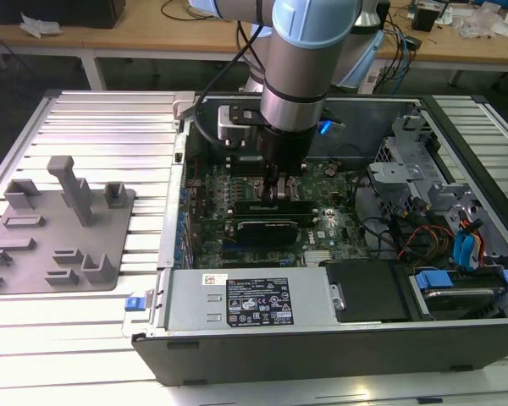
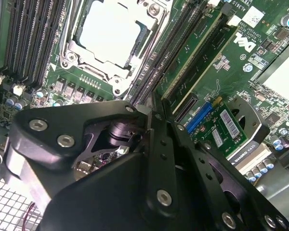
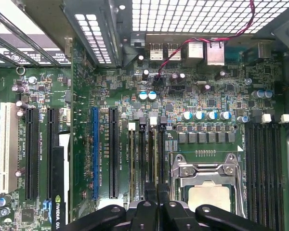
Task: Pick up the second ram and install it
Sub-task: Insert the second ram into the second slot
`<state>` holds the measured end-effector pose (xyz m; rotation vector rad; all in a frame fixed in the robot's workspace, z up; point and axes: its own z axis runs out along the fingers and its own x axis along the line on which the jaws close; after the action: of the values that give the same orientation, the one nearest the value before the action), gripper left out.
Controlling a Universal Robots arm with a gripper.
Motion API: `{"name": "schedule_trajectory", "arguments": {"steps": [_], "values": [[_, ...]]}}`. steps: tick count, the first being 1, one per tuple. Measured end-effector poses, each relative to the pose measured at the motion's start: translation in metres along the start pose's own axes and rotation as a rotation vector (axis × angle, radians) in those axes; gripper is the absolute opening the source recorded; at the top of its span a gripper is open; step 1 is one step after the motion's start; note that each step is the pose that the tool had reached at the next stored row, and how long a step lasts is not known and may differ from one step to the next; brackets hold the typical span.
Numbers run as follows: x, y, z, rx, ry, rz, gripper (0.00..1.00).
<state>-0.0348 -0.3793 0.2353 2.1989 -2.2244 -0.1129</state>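
grey fixture tray (image 1: 59,245) sits on the table at the exterior view's left. moving right, the end effector (image 1: 273,193) is down inside the open computer case (image 1: 237,338), pressed together on the second ram (image 2: 149,122), thin edge poised over the memory slots (image 3: 147,159) beside the processor socket (image 3: 207,185). risk: slight tilt, and it jams or misses the slot.

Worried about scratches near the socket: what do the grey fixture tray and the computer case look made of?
The grey fixture tray looks like matte moulded or printed plastic: uniform dull grey, soft edges. The computer case looks like sheet metal, dark-painted outside and bare grey inside, with thin folded walls.
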Motion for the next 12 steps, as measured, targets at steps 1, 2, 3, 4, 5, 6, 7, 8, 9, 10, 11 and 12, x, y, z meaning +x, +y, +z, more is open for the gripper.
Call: {"name": "schedule_trajectory", "arguments": {"steps": [1,2,3,4,5,6,7,8,9,10,11,12], "values": [[0.0001,0.0000,0.0008,-0.0001,0.0002,0.000,0.09],[0.0001,0.0000,0.0008,-0.0001,0.0003,0.000,0.09],[0.0000,-0.0001,0.0009,-0.0001,0.0002,0.000,0.09],[0.0000,-0.0001,0.0009,-0.0001,0.0002,0.000,0.09],[0.0000,-0.0001,0.0009,-0.0001,0.0002,0.000,0.09],[0.0000,-0.0001,0.0009,-0.0001,0.0001,0.000,0.09],[0.0000,-0.0001,0.0009,-0.0001,0.0001,0.000,0.09],[0.0000,-0.0001,0.0010,0.0000,0.0001,0.000,0.09],[0.0000,-0.0001,0.0010,-0.0001,0.0001,0.000,0.09],[0.0000,-0.0001,0.0010,-0.0001,0.0001,0.000,0.09],[0.0000,-0.0001,0.0013,0.0000,-0.0001,0.000,0.09],[0.0000,-0.0001,0.0018,0.0001,-0.0004,0.000,0.09]]}}
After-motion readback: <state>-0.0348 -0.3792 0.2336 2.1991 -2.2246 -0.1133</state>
